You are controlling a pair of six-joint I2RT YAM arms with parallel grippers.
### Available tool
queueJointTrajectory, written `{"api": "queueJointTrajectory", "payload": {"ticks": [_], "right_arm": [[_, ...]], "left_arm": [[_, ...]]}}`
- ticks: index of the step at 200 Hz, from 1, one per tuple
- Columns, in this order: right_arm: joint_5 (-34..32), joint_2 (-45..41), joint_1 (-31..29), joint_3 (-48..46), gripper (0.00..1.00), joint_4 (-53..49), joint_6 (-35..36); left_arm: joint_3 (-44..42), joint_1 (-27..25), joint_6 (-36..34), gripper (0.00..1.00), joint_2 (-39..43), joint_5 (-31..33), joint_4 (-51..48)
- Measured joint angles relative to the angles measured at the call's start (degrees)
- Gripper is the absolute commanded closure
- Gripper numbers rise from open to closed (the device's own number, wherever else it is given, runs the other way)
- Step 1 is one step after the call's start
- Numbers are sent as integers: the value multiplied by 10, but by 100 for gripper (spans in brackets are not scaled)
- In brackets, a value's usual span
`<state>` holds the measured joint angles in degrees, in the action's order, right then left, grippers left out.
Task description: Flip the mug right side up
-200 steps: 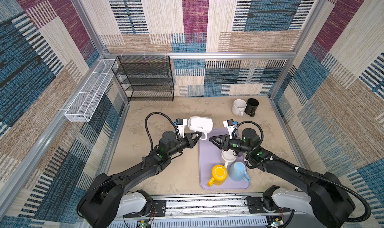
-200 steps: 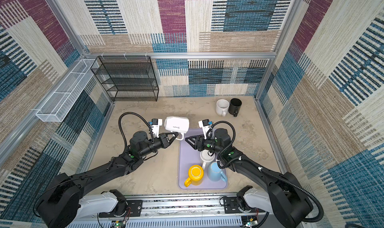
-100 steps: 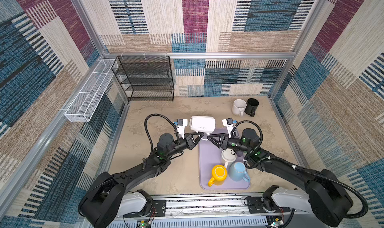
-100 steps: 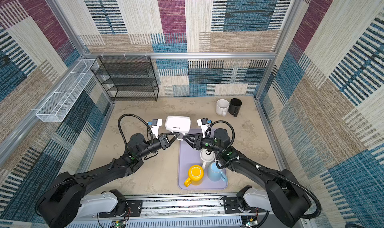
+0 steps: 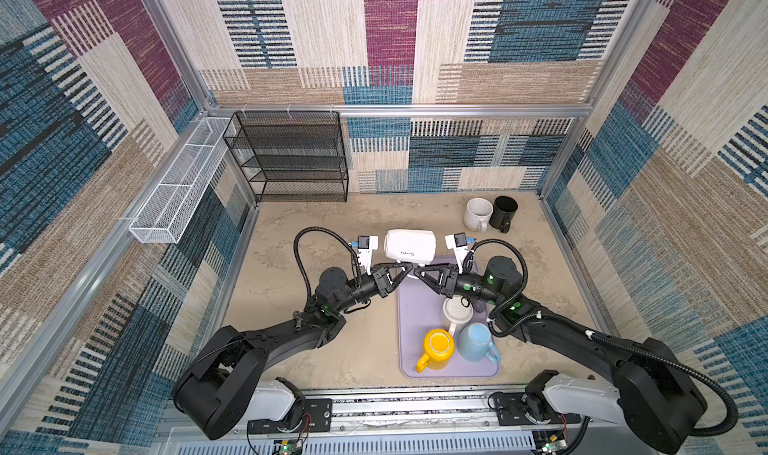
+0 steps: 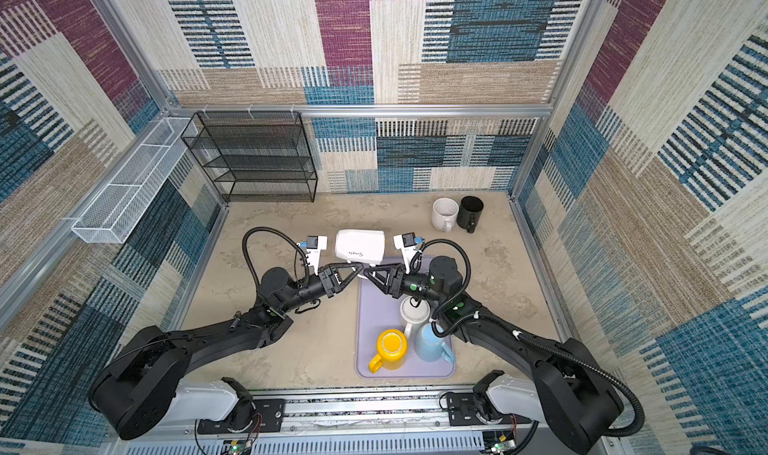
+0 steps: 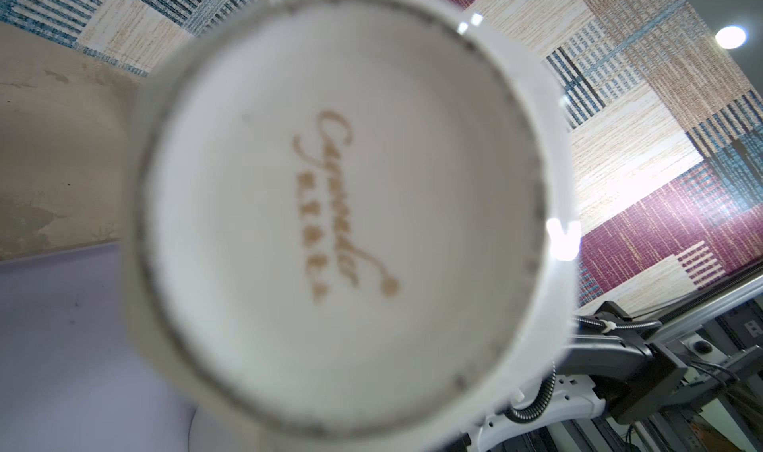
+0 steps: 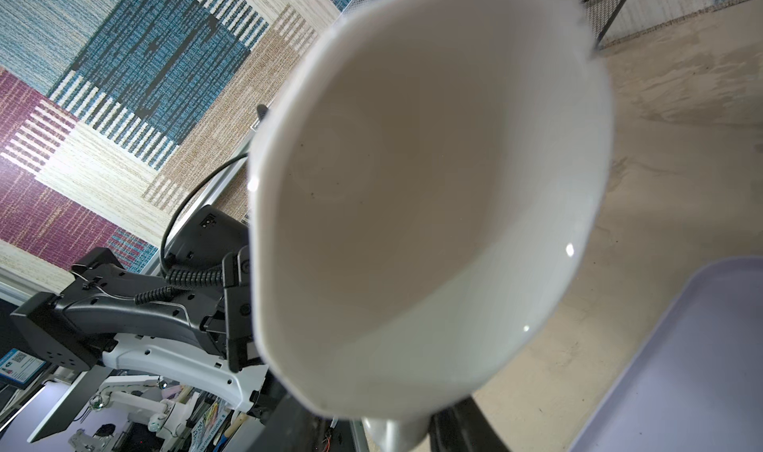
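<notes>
White mug (image 5: 409,247): aloft, on its side, over the far edge of the lilac tray (image 5: 411,311). Left end effector (image 5: 404,272) clamped on its handle (image 8: 392,433). Right end effector (image 5: 420,272) flanks that handle; whether it grips, cannot tell.

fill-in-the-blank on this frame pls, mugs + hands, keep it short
The white mug hangs in the air on its ___. The ___ hand is shut on it. At the near end of the tray sit the blue mug and a ___ mug. Beside the far white mug stands a ___ mug.
Missing: side; left; yellow; black.
</notes>
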<state>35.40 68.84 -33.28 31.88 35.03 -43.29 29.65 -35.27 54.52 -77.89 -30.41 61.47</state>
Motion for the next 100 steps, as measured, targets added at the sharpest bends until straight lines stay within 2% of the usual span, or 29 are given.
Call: {"api": "queueJointTrajectory", "payload": {"ticks": [100], "right_arm": [[5,-1,-1,1,68,28,-15]], "left_arm": [[3,0,12,100,-8,-16,39]]}}
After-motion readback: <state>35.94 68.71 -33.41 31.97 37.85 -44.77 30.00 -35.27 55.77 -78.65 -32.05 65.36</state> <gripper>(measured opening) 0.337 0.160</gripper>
